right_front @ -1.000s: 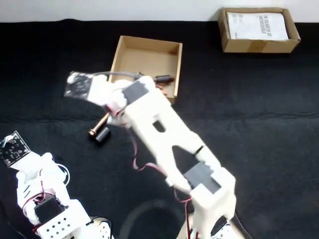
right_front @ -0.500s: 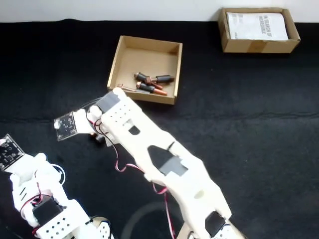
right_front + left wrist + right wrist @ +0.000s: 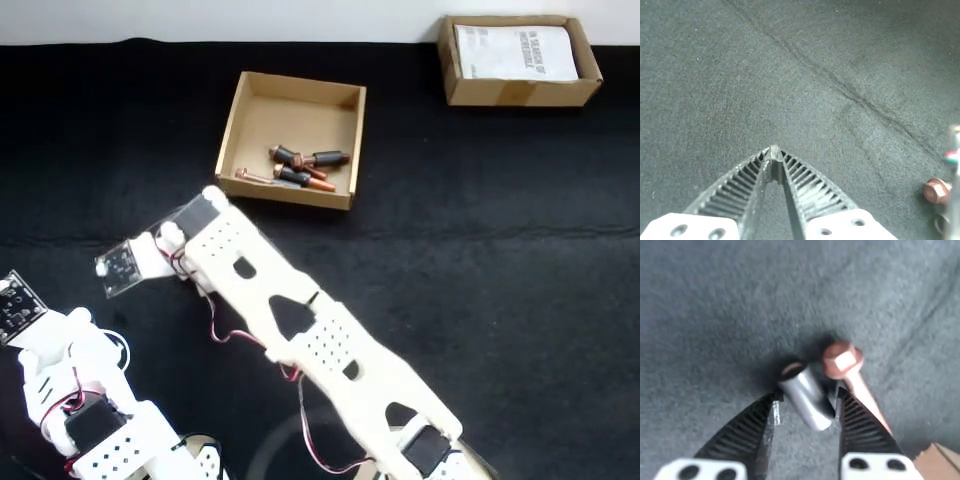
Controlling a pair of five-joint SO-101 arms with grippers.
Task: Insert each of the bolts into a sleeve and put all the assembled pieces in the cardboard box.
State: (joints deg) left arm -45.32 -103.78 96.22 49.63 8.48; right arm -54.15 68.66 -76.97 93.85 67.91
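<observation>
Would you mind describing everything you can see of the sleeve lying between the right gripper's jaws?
The sleeve is a short hollow tube of smooth, shiny grey metal, one open end showing a dark bore. It lies on its side on the black cloth, between the open jaws of the right gripper. A copper-coloured bolt lies close beside it, hex head near the open end.

A robotics lab table (image 3: 520,300).
Black cloth covers the table; the white printed right arm (image 3: 300,320) and left arm (image 3: 80,410) show bare servo wiring.

Grey sleeve (image 3: 805,397) beside copper bolt (image 3: 842,361).
</observation>
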